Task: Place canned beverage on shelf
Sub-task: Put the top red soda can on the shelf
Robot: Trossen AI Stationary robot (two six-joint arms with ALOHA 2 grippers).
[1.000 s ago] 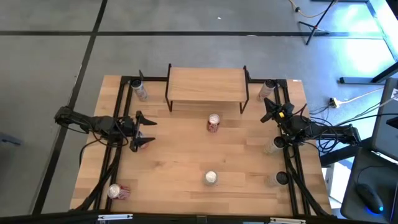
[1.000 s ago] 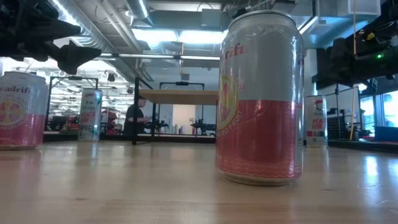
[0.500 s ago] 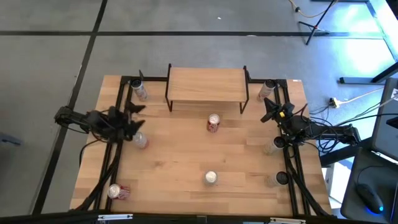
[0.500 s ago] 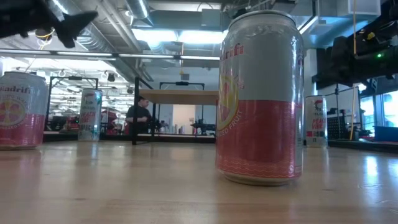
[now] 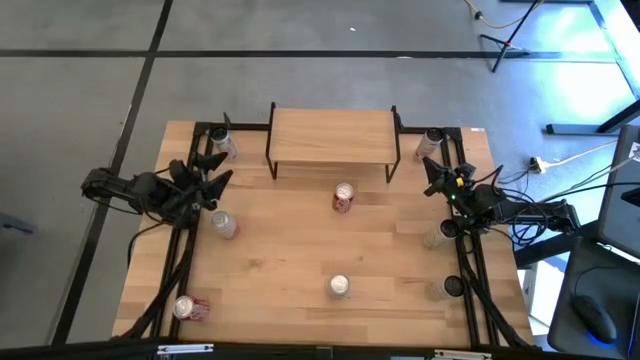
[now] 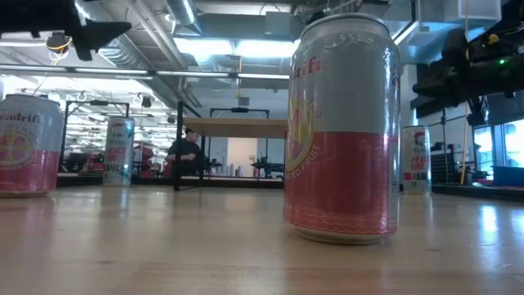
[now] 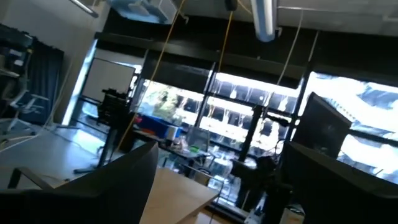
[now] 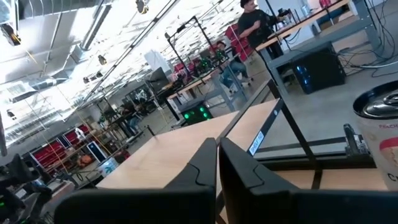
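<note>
**Both arms held at the table edges, cans standing on the tabletop**

The shelf [image 5: 332,137] is seen at the far middle of the table [image 5: 290,255], its wooden top bare. A can [image 5: 343,197] stands just in front of the shelf, and another can [image 5: 339,286] stands nearer, close to the low camera, where it fills the view [image 6: 342,131]. Further cans [image 5: 222,224] are placed at the far left corner [image 5: 223,146], the far right corner [image 5: 432,141], the near left corner [image 5: 188,307] and beside the left arm.

The left gripper [image 5: 214,171] is held above the table's left edge with its fingers spread apart, nothing between them. The right gripper [image 5: 430,176] is held at the right edge, its fingers [image 8: 202,171] pressed together and empty.
</note>
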